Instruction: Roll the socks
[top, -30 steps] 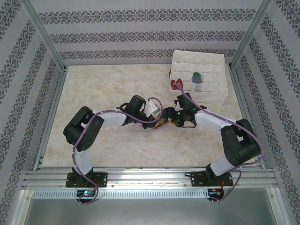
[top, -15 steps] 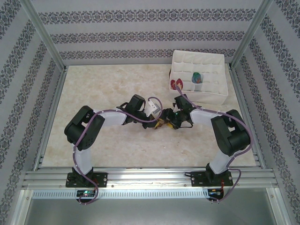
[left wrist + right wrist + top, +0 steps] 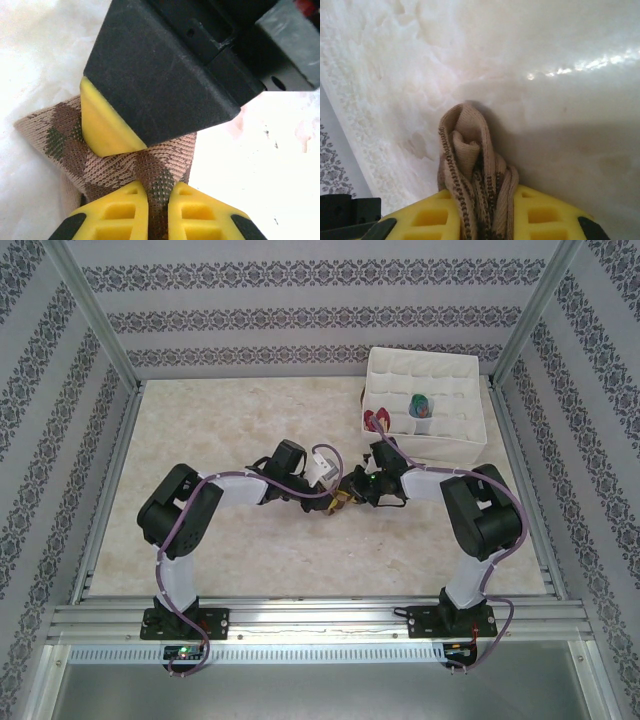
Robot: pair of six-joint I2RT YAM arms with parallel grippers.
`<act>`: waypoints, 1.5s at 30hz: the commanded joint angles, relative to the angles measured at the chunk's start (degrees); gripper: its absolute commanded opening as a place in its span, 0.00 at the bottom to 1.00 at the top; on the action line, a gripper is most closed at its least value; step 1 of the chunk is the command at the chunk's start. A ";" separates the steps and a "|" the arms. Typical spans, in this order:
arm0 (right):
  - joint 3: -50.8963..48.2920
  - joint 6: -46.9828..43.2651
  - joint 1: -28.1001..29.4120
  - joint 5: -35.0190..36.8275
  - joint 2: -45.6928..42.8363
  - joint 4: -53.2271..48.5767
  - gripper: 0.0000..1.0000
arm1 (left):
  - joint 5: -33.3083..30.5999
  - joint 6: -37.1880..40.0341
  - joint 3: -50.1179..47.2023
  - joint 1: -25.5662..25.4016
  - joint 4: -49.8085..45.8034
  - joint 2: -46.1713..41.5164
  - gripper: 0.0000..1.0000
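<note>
Two robot arms meet near the middle of a pale, marble-patterned table (image 3: 250,420), both clamped on one argyle sock (image 3: 155,165). The sock is a ribbed knit in tan, crossed by brown and dark olive diamonds, and it lies against the glossy tabletop, well apart from every edge.

The left gripper (image 3: 158,207) has its two yellow, ribbed plastic fingers pressed together on a narrow fold of the fabric. The right gripper (image 3: 479,215) is likewise closed on the sock. In the right wrist view, bunched layers of tan knit with dark stitched edges stand up between its yellow fingers in a rounded, folded hump. In the left wrist view, one smooth yellow pad (image 3: 102,125) of the right gripper, set in a matte black wedge-shaped housing, bears down on the flat stretch of the sock.

In the table's far right corner sits a white organizer (image 3: 445,452), a soft-sided rectangular box divided into a grid of small square cells. A peach and dark red sock (image 3: 377,420) sits in a cell at its left wall. A striped sock (image 3: 421,403) in teal, blue and orange stands as a compact roll in a cell nearer the box's middle.
</note>
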 commanded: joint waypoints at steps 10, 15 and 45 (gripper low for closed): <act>-0.82 -15.38 0.97 8.42 -9.83 -1.23 0.05 | -1.48 5.44 -6.17 -0.51 0.33 -10.02 0.39; 1.39 -23.13 -0.86 12.16 -16.78 -5.64 0.05 | -2.54 7.17 -5.59 -0.35 0.88 -14.39 0.45; 33.22 -63.38 -25.86 33.91 -2.65 -16.66 0.07 | -15.53 -4.68 50.66 -1.10 -16.72 19.07 0.40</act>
